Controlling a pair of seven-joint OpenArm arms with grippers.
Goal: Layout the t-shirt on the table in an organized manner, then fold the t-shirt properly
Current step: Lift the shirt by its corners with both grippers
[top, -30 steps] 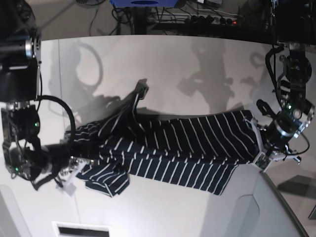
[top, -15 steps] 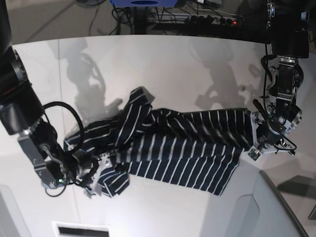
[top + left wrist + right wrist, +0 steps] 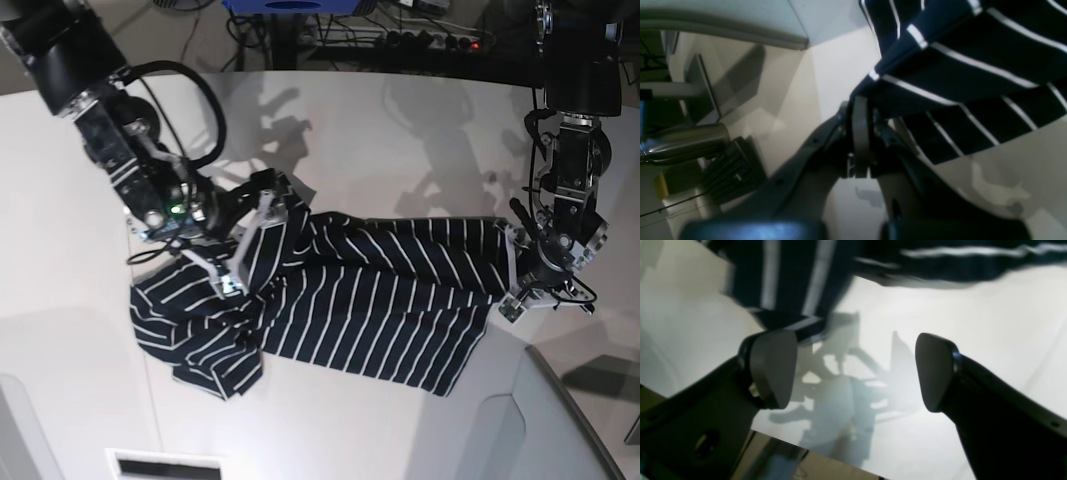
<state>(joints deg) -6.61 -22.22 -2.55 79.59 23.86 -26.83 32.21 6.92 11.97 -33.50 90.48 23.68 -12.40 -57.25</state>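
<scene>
Right end effector [image 3: 250,245] moved; no writing legible.

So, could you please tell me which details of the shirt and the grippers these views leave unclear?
- Base view: the crumpled end of the t-shirt hides its sleeves and collar.
- Base view: the right gripper overlaps the fabric; contact is unclear.
- Right wrist view: blurred stripes, shirt cut off at the top edge.
- Left wrist view: the left gripper is closed on fabric, but which hem is unclear.

A robotics lab: power strips [image 3: 430,40] and tangled cables [image 3: 250,30] (on the floor) behind the white table [image 3: 400,150].
</scene>
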